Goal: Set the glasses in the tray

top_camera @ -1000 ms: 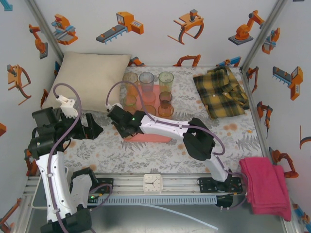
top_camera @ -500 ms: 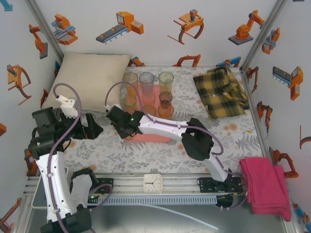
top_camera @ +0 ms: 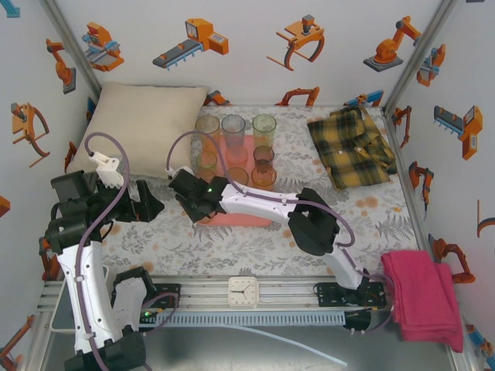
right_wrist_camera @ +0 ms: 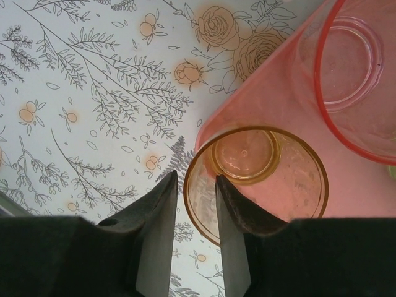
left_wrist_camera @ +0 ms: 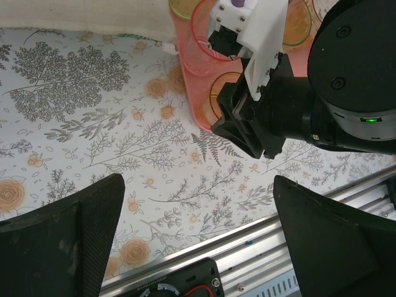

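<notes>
An orange glass (right_wrist_camera: 278, 185) stands on the near left corner of the salmon-pink tray (right_wrist_camera: 260, 105). My right gripper (right_wrist_camera: 196, 179) is slightly open and straddles its rim, one finger inside and one outside, with a gap on both sides of the wall. A pink glass (right_wrist_camera: 352, 74) stands just behind it. Several more glasses (top_camera: 233, 127) stand at the tray's (top_camera: 232, 219) far end. My left gripper (left_wrist_camera: 198, 185) hangs wide open over the flowered cloth, left of the tray, holding nothing; it looks at the right gripper (left_wrist_camera: 247, 117) and the orange glass (left_wrist_camera: 219, 93).
A cream pillow (top_camera: 143, 124) lies at the back left, touching the tray's left side. A yellow plaid shirt (top_camera: 352, 147) lies at the back right. A magenta folded cloth (top_camera: 424, 297) sits at the front right. The metal rail (top_camera: 244, 292) runs along the near edge.
The right arm has stayed at the tray's near corner. The left arm has not moved.
</notes>
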You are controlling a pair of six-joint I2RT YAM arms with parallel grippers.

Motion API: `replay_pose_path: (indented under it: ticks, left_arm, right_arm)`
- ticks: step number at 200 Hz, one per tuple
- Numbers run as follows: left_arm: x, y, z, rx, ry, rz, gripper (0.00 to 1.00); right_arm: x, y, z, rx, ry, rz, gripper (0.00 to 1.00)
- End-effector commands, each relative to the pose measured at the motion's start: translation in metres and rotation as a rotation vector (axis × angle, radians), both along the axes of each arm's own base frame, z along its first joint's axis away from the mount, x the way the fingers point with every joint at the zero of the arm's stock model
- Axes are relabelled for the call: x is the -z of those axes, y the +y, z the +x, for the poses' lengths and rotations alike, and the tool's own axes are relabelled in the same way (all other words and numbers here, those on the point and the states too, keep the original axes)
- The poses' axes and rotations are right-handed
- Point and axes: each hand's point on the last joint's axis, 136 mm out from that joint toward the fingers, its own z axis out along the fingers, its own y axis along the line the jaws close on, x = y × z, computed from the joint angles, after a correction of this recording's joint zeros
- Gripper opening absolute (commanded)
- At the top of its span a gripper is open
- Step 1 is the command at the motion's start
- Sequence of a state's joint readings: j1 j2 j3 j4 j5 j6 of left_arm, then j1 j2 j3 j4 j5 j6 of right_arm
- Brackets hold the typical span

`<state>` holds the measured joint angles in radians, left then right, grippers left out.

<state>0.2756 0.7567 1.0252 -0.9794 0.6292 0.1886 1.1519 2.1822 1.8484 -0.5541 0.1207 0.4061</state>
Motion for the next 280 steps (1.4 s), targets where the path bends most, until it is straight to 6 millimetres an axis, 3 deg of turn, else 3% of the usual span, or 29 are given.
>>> replay_pose_path:
  ticks: [1, 104, 136, 164, 182, 202, 234, 263, 280]
  left_arm:
    - [-0.008, -0.002, 0.001, 0.006, -0.026, -0.023, 0.98]
    - [-0.01, -0.001, -0.001, -0.003, -0.032, -0.021, 0.98]
    - [-0.009, -0.001, -0.001, -0.001, -0.03, -0.021, 0.97]
    - [-0.011, -0.002, 0.0, 0.001, -0.032, -0.028, 0.97]
    - [-0.013, -0.002, -0.001, 0.003, -0.035, -0.03, 0.97]
    - [-0.011, -0.003, -0.001, 0.004, -0.029, -0.033, 0.97]
    - [-0.005, -0.004, 0.005, 0.017, -0.004, -0.059, 0.97]
    - [-0.007, -0.005, 0.007, 0.024, 0.002, -0.074, 0.97]
    - [-0.007, -0.005, 0.007, 0.023, 0.0, -0.075, 0.97]
  right_arm:
    - [-0.03, 0.002, -0.003, -0.016, -0.041, 0.036, 0.34]
    - [-0.074, -0.009, -0.005, -0.029, -0.096, 0.089, 0.35]
    - [-0.102, -0.025, -0.004, -0.008, -0.149, 0.122, 0.35]
    - [-0.132, -0.054, 0.001, 0.037, -0.216, 0.137, 0.35]
    - [-0.14, -0.08, 0.01, 0.09, -0.227, 0.141, 0.35]
    - [-0.145, -0.122, 0.027, 0.189, -0.232, 0.143, 0.35]
    - [-0.137, -0.215, 0.053, 0.407, -0.201, 0.136, 0.36]
    - [-0.129, -0.296, 0.058, 0.582, -0.206, 0.077, 0.37]
    - [-0.124, -0.333, 0.06, 0.669, -0.193, 0.08, 0.37]
